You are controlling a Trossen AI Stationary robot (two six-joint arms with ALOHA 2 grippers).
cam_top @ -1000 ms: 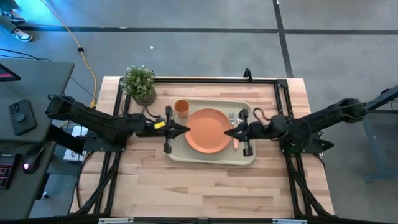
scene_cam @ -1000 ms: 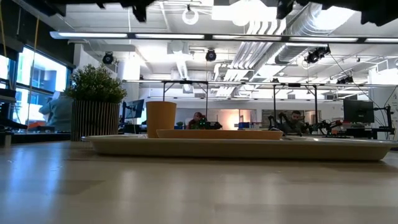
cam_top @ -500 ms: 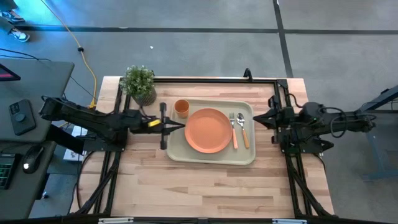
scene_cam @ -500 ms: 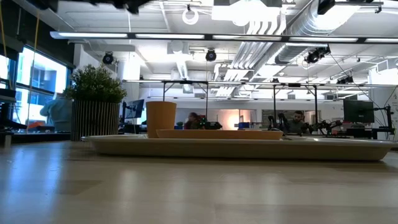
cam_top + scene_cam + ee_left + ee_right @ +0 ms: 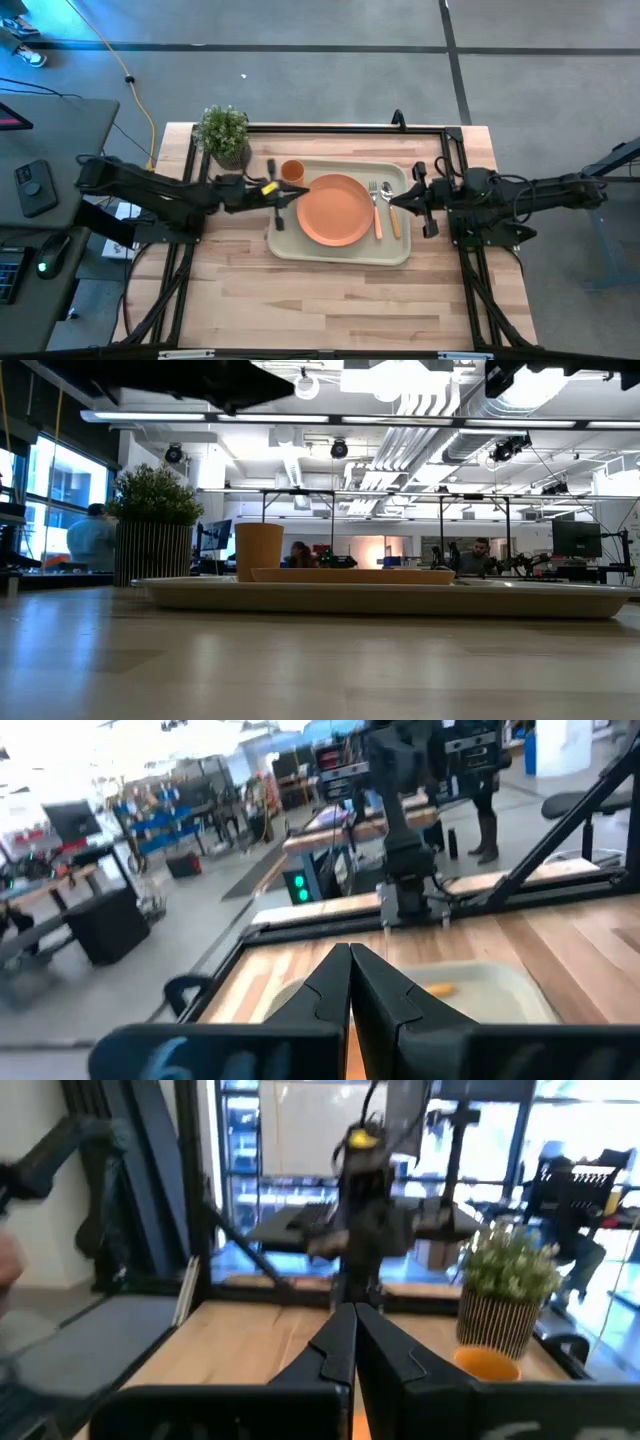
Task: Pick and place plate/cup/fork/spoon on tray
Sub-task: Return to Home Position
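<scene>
A large open workshop with ceiling ducts, strip lights and distant workbenches fills the background of the low view, where a person (image 5: 92, 538) in a light top stands far off by the windows. The pale wooden desk (image 5: 330, 290) carries a black frame along its edges.

The tray (image 5: 339, 250) lies at the desk's centre, pale beige-green, with every piece of the set on it. The plate (image 5: 334, 209) sits flat in the middle of the tray. A potted green plant (image 5: 224, 133) stands on the desk off the tray's far left corner. The cup (image 5: 292, 172) stands upright in that corner of the tray, just beside the plate. The fork (image 5: 375, 207) and the spoon (image 5: 391, 209) lie side by side along the plate's right edge, the fork nearer the plate, both with handles pointing to the near side.

The left tool (image 5: 291, 196) hangs over the tray's left rim, near the cup, its fingers pressed together and holding nothing. The right tool (image 5: 397, 201) hangs at the tray's right rim, just beside the spoon, fingers likewise closed tip to tip and empty.
</scene>
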